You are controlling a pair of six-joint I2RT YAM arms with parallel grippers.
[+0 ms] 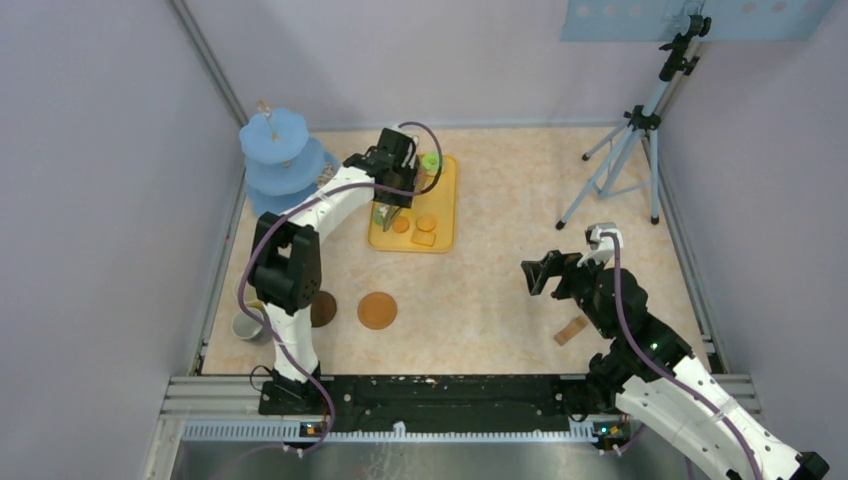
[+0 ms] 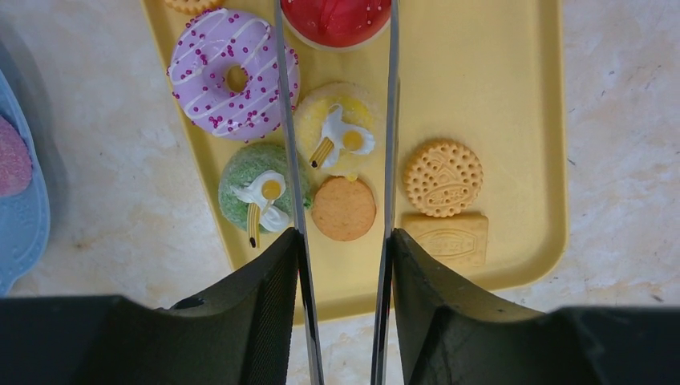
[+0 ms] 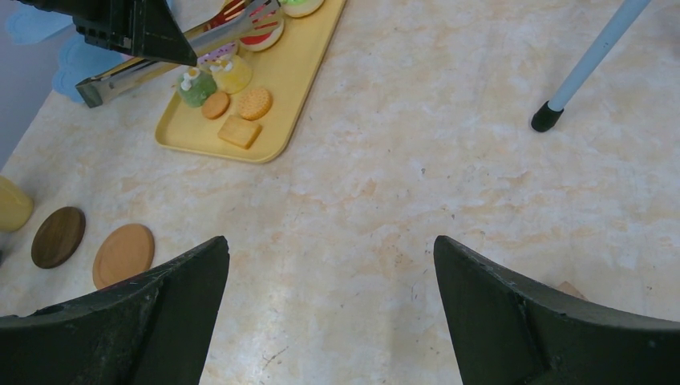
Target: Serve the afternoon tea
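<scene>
My left gripper (image 2: 345,237) is shut on the long metal tongs (image 2: 390,120) and holds them over the yellow tray (image 2: 513,120). The tong arms stand apart, either side of a yellow cake (image 2: 333,124) and a round orange biscuit (image 2: 343,208), and reach a red cake (image 2: 337,18). A purple doughnut (image 2: 232,74), a green cake (image 2: 257,188) and two pale biscuits (image 2: 443,178) lie beside them. Two brown coasters (image 1: 377,310) (image 1: 322,308) lie near the front left, by a grey-white mug (image 1: 245,326) and a yellow mug (image 3: 12,204). My right gripper (image 3: 330,241) is open and empty above bare table.
A blue tiered stand (image 1: 280,155) stands at the back left, next to the tray. A tripod (image 1: 620,150) stands at the back right. A small wooden block (image 1: 570,331) lies by my right arm. Walls close in the left, right and back.
</scene>
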